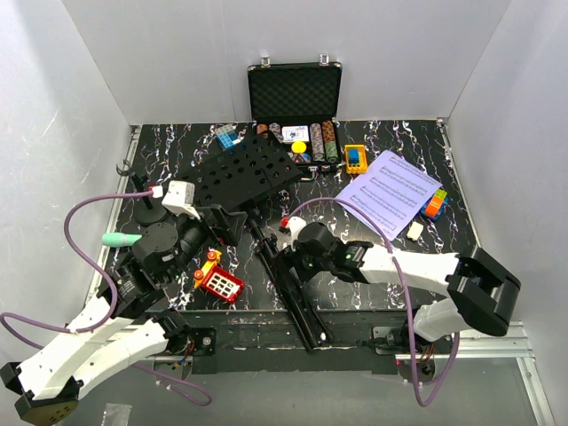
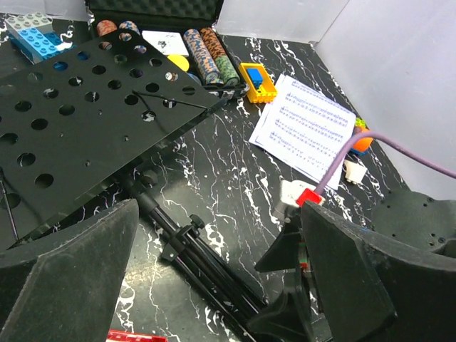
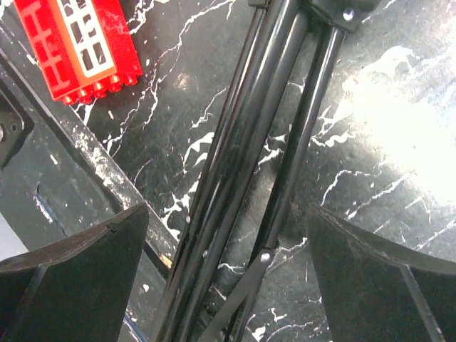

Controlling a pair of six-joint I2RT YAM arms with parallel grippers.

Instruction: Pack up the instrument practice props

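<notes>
Top external view: nothing looks packed yet. The green microphone [image 1: 120,239] lies far left, the music stand [image 1: 248,173] lies flat in the middle, and the sheet music [image 1: 390,191] sits right, all on the worktop [image 1: 173,153]. The left jaws and right jaws are wide apart, holding nothing.

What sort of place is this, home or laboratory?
Probably a robot test cell: white walls enclose a marbled black table, with left arm and right arm bolted at its near edge.

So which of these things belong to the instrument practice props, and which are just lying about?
To pack: music stand, sheet music, green microphone, small mic stand.
Lying about: poker chip case, red toy, building blocks.
</notes>
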